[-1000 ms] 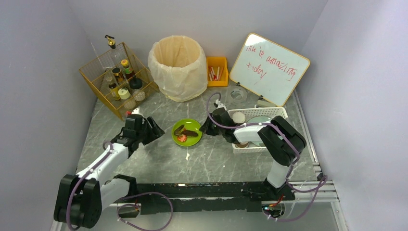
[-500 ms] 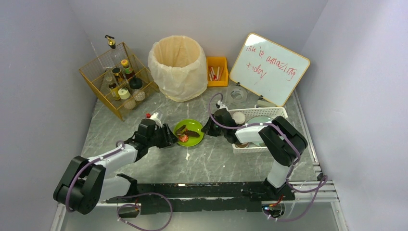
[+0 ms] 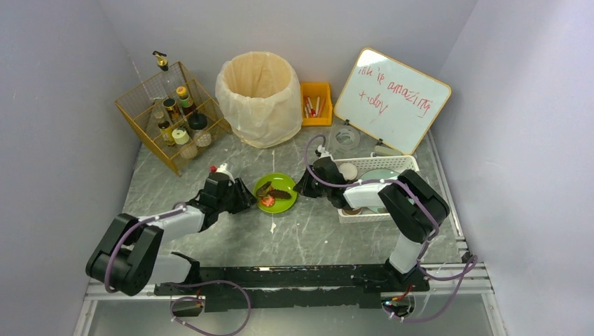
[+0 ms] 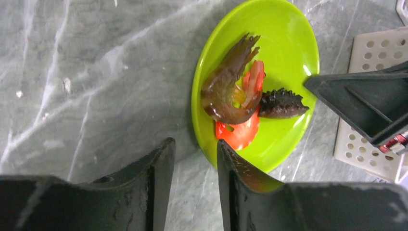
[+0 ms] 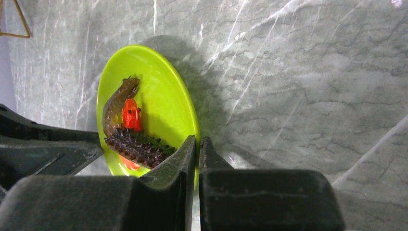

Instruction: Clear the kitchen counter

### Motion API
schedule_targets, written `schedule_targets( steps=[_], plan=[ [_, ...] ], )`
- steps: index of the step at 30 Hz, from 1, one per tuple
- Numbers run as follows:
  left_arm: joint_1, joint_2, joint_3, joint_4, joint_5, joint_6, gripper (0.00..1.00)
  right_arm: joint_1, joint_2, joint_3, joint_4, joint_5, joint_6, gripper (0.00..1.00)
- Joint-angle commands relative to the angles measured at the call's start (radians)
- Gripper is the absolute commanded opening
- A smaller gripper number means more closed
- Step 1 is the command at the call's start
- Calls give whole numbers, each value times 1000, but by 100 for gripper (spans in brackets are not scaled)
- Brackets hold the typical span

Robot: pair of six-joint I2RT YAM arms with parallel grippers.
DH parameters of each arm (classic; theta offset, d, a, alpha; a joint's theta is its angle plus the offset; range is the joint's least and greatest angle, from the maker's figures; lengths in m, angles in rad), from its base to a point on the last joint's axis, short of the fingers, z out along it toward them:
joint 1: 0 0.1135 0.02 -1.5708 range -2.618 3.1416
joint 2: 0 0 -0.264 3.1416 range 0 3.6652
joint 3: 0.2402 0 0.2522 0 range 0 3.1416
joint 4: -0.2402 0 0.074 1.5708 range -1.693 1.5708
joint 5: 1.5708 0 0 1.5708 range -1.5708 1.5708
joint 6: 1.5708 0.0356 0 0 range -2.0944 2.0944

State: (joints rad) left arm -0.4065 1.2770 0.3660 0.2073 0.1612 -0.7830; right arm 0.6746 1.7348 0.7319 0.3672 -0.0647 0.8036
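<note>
With the plate (image 4: 284, 43) flat on the counter (image 4: 72, 72), your left gripper (image 4: 195, 144) holds nothing, jaws narrowly parted astride its rim, plate dead ahead, while your right gripper (image 5: 197, 140) opposite is pinched onto the other rim.

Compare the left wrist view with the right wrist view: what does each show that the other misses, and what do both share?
Left wrist only: a corner of the white perforated basket. Right wrist only: a bit of gold wire at top left. Both: the green plate holding a shrimp, on the grey kitchen counter.
</note>
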Motion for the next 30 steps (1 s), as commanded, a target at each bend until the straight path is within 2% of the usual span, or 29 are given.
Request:
schedule_targets(
  steps=[1, 9, 13, 17, 20, 30],
  plan=[
    [-2, 73, 29, 57, 20, -13, 39, -10, -26, -2, 39, -14, -12, 6],
    [-2, 107, 31, 43, 2, -5, 6, -18, -29, -11, 45, -12, -11, 6],
    [-2, 114, 25, 36, -10, -4, 5, -22, -24, -15, 53, -21, -8, 9],
    [-2, 142, 28, 20, -22, 3, 5, -29, -3, -16, 67, -48, 3, 21],
    [-2, 165, 30, 14, -20, 6, 5, -42, 20, -16, 78, -78, 16, 26],
    [-2, 195, 38, 16, -22, 8, 5, -84, 79, -12, 118, -183, 34, 28]
  ],
)
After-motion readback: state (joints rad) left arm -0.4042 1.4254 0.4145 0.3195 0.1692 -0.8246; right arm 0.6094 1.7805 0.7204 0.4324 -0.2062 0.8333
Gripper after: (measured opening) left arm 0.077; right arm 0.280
